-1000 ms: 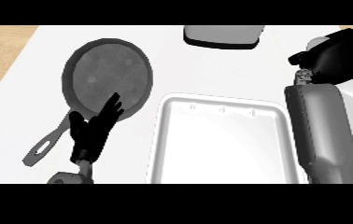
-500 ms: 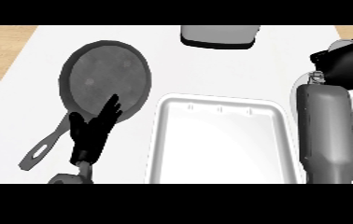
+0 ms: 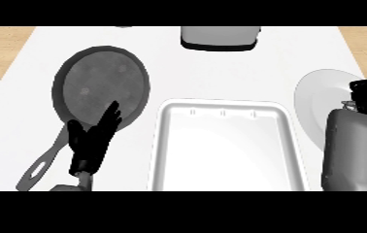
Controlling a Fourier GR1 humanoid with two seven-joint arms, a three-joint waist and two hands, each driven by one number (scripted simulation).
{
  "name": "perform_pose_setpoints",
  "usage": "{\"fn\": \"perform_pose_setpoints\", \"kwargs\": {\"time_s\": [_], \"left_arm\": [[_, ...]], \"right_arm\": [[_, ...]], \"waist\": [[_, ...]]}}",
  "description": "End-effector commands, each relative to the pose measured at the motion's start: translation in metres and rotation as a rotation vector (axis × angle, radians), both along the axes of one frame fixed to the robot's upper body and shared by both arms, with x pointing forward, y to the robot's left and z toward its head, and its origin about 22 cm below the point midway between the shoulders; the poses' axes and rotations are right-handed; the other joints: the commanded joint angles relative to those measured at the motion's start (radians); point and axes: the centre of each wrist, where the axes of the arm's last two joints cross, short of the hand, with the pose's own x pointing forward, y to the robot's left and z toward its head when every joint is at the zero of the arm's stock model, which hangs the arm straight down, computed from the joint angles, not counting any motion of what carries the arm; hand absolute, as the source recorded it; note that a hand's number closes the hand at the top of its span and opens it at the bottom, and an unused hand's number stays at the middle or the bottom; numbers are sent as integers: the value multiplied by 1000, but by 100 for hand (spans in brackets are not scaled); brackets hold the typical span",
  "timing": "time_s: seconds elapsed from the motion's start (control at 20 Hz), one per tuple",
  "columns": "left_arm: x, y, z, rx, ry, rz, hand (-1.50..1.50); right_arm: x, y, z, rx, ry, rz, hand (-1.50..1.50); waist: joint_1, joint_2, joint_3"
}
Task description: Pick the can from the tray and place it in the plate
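Observation:
The white tray (image 3: pixel 163 144) lies at the front centre, and nothing shows inside it. No can is visible anywhere. The round white plate (image 3: pixel 319 98) sits at the right edge, partly covered by my right forearm. Only a small black part of my right hand (image 3: pixel 358 88) shows at the right border, over the plate's right side; whatever it may hold is hidden. My left hand (image 3: pixel 93 140) rests open, fingers up, at the lower left, over the rim of a frying pan.
A dark frying pan (image 3: pixel 100 84) lies at the left, its handle (image 3: pixel 39 164) pointing to the front left. A grey and black appliance (image 3: pixel 219 37) stands at the back centre. A wooden surface borders the white counter (image 3: pixel 215 76) at both back corners.
My right arm has moved right and toward the front, so the hand has slid mostly out of view and the plate now shows. The left hand has not moved.

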Motion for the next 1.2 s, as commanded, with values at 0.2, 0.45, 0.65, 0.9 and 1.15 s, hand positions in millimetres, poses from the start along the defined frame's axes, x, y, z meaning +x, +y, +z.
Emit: {"fn": "perform_pose_setpoints", "kwargs": {"time_s": [0.2, 0.45, 0.65, 0.9, 1.15], "left_arm": [[-13, 12, -7, -17, 28, 12, 0], [-7, 6, -10, -1, 43, 30, 0], [-10, 8, -7, 1, 37, 38, 0], [-2, 8, -10, -5, 29, 47, 0], [2, 5, -5, -13, 38, 19, 0]], "right_arm": [[-29, -42, -39, 81, -255, -144, 150], [-37, -71, -55, 286, -267, -249, 150], [-37, -76, -88, 497, -106, -203, -150], [-42, -102, -108, 476, -217, -107, -150], [-34, -91, -99, 306, -363, 16, -150]], "waist": [[-16, -9, -2], [-33, -8, 0], [-30, -14, -1], [-28, -10, -1], [-34, -13, 0]]}}
